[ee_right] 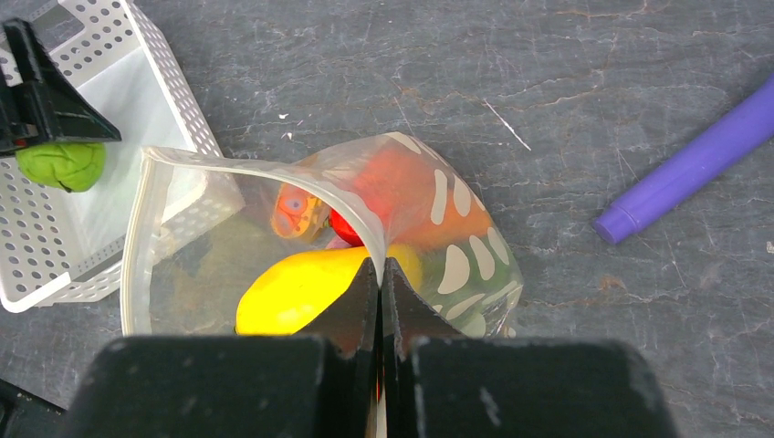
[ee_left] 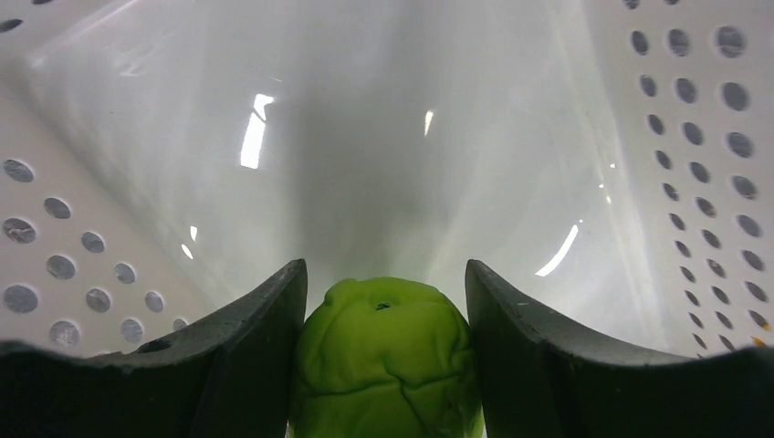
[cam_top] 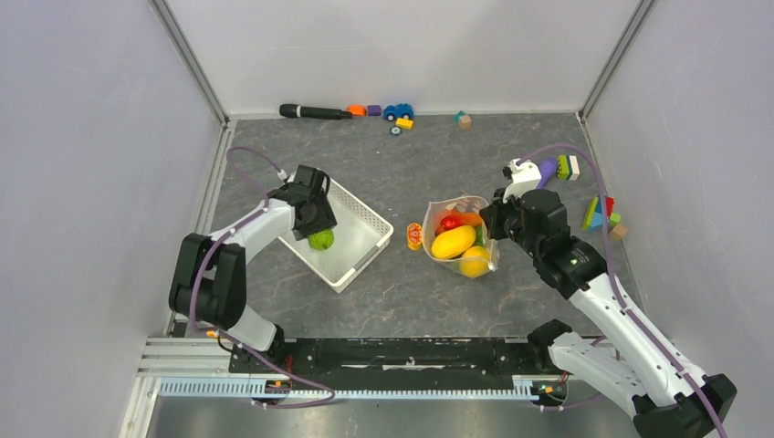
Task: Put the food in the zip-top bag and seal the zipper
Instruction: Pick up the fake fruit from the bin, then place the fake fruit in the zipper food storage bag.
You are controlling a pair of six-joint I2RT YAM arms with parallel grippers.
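Right gripper (ee_right: 380, 270) is pressed together on the bag (ee_right: 456, 239) rim, keeping its mouth open for loading (mango (ee_right: 292, 294) inside). Left gripper (ee_left: 385, 274) straddles the pepper (ee_left: 388, 365) in the basket (ee_left: 91, 246); pinch unconfirmed.

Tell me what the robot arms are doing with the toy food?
They are packing toy food into a bag. The right gripper pinches the rim of the zip-top bag, holding it open; the yellow mango and other pieces are already inside. The left gripper is down in the white basket, straddling the green pepper, but a firm grip isn't certain yet.
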